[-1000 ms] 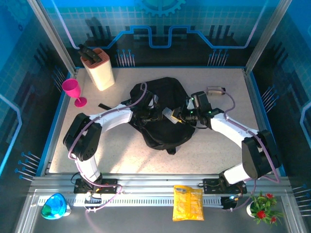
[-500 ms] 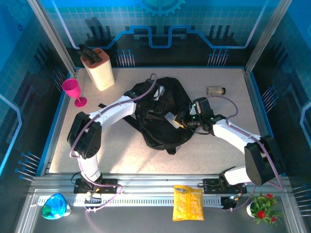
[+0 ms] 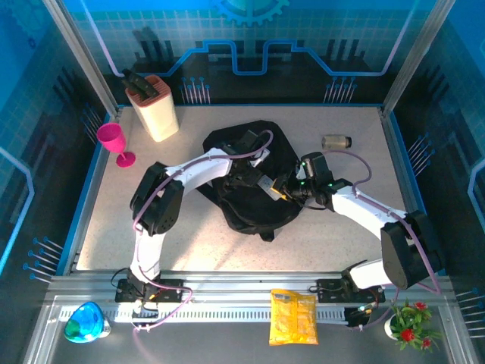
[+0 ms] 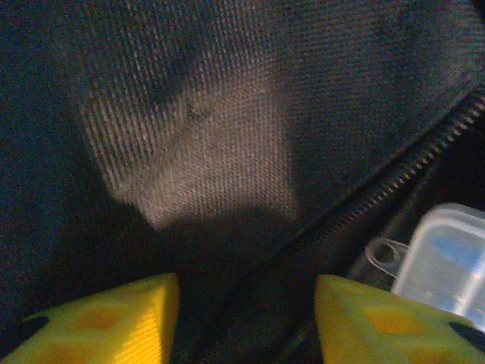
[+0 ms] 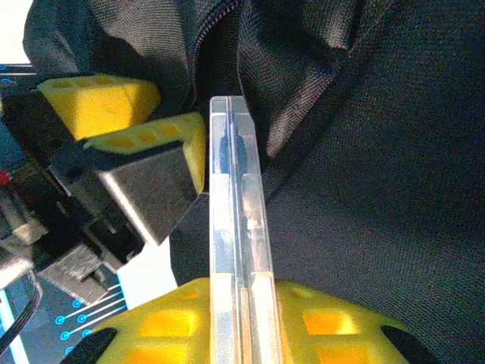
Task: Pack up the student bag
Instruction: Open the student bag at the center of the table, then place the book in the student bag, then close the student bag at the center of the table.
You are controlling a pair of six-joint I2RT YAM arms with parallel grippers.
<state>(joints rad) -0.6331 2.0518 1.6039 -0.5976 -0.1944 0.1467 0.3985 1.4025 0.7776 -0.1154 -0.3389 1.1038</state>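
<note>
- Spreading wide under both arms, the speckled tabletop (image 3: pixel 341 227) carries most things here.
- Slumped at its middle lies the black student bag (image 3: pixel 250 212), with both arms reaching in over it.
- A pale knife block (image 3: pixel 155 106) stands at the far left, well apart from the bag.
- The left end effector (image 4: pixel 246 303) hovers over the bag's far part, its yellow fingers set apart with nothing between them. Woven fabric and a zipper (image 4: pixel 409 174) lie just beyond.
- The right end effector (image 5: pixel 241 303) is clamped on a clear plastic case (image 5: pixel 235 189), held edge-on above the bag fabric, just beside the left fingers.
- A pink goblet (image 3: pixel 114 140) stands near the block.
- A small grey cylinder (image 3: pixel 336 141) lies right of the bag.
</note>
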